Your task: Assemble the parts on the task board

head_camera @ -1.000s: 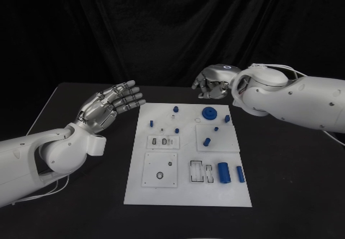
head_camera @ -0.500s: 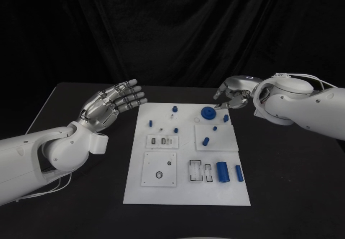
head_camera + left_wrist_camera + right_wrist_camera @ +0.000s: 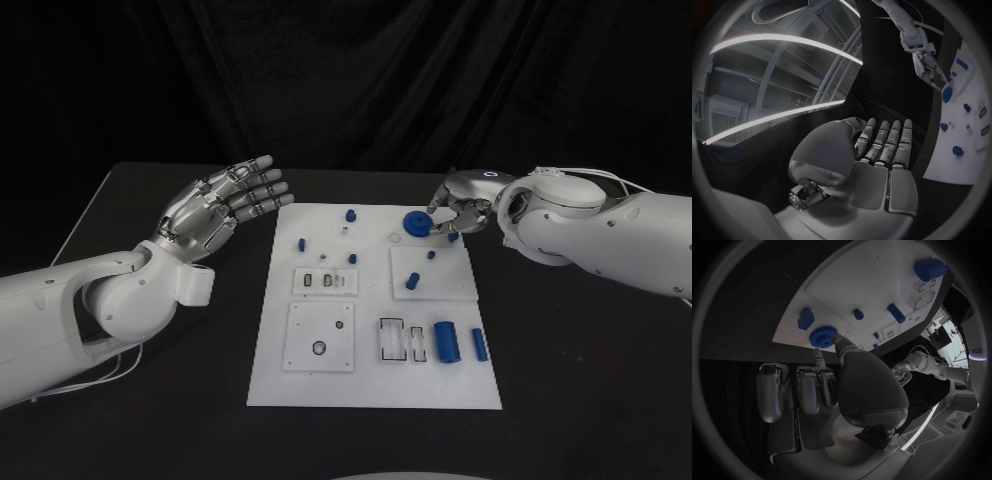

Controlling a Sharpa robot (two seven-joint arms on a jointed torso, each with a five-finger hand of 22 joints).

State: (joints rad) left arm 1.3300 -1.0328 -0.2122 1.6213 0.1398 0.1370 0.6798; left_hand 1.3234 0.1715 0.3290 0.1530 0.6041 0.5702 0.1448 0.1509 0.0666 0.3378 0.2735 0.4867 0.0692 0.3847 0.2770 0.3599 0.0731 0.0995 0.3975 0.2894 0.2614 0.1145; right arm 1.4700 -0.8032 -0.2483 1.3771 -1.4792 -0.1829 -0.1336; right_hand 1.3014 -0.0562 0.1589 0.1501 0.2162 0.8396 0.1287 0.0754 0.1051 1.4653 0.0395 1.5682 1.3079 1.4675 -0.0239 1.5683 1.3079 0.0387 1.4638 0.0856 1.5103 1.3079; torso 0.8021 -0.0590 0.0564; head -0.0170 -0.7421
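Note:
The white task board (image 3: 378, 385) lies mid-table with small blue parts on it. A blue gear (image 3: 417, 224) lies flat near its far right corner. My right hand (image 3: 464, 203) hangs low over that corner, fingertips at the gear. In the right wrist view my right hand (image 3: 839, 390) has its thumb tip against the rim of the gear (image 3: 823, 336), with another fingertip just beside it; the other fingers are curled in. My left hand (image 3: 221, 205) is raised left of the board with fingers spread and nothing in it, and my left hand (image 3: 873, 160) looks the same in its wrist view.
Two blue cylinders (image 3: 447, 346) lie near the board's front right beside a slotted plate (image 3: 397, 343). Short blue pegs (image 3: 414, 283) stand around the middle and far end. A square plate with a ring (image 3: 320, 340) sits front left. Black table surrounds the board.
My right hand has moved level from above the table's far edge to the blue gear. The left hand has barely moved.

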